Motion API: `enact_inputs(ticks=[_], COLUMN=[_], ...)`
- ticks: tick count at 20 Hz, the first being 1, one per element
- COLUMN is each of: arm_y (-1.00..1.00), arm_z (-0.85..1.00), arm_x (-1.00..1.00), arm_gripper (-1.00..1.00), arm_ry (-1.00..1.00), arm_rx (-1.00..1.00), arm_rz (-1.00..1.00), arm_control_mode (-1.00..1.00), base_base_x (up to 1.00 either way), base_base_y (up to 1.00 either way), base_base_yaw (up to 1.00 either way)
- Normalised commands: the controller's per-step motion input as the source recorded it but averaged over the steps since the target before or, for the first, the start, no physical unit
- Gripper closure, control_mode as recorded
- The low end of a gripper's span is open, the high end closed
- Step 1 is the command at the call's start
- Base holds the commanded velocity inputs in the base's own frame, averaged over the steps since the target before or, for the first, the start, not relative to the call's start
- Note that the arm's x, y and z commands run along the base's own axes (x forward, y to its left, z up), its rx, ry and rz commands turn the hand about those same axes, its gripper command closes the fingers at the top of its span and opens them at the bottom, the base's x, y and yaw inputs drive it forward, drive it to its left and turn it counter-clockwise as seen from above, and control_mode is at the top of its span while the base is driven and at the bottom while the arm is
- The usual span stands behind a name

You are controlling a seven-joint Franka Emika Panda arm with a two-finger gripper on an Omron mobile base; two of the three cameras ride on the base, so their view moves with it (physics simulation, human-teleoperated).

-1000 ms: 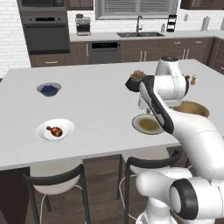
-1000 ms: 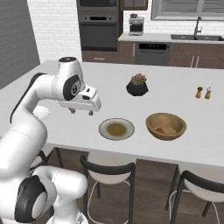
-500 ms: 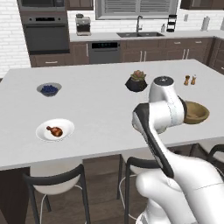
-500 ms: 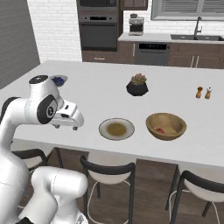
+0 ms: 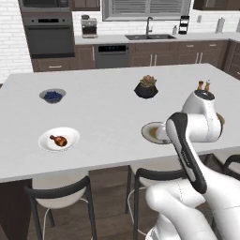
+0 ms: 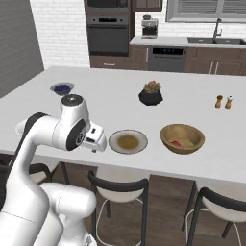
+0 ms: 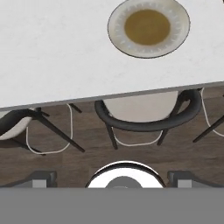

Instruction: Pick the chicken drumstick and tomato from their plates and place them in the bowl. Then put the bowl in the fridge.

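- Drumstick (image 5: 58, 139) lies on the white plate (image 5: 47, 143); tomato (image 6: 176, 143) sits in the wooden bowl (image 6: 182, 138)
- gripper (image 7: 112, 177) hangs over the counter edge, jaws wide, holding nothing

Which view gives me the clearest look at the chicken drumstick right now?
The left base view: the chicken drumstick lies unobstructed on its white plate near the counter's front left. In the right base view the arm stands in front of that part of the counter. The hand view looks down on the tan-centred plate and the stools below instead.
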Motion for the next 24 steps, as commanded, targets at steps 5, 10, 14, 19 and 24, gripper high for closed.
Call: enact_inputs(ticks=[5,10,14,19,24], arm_y=[0.01,0.0,0.35,0.0,0.0], arm_z=[0.01,0.0,0.0,0.0,0.0], arm_x=[-0.13,0.0,0.0,0.0,0.0], arm_gripper=[-1.0,-1.0,-1.0,-1.0,-1.0], arm_ry=[0.04,0.01,0.0,0.0,0.0], arm_rx=[-0.01,0.0,0.0,0.0,0.0], arm_rz=[0.0,0.0,0.0,0.0,0.0], arm_control_mode=[-1.0,-1.0,-1.0,1.0,1.0], base_base_x=[0.0,0.0,0.0,0.0,0.01], base_base_y=[0.0,0.0,0.0,0.99,1.0], base_base_yaw=[0.0,0.0,0.0,0.0,0.0])
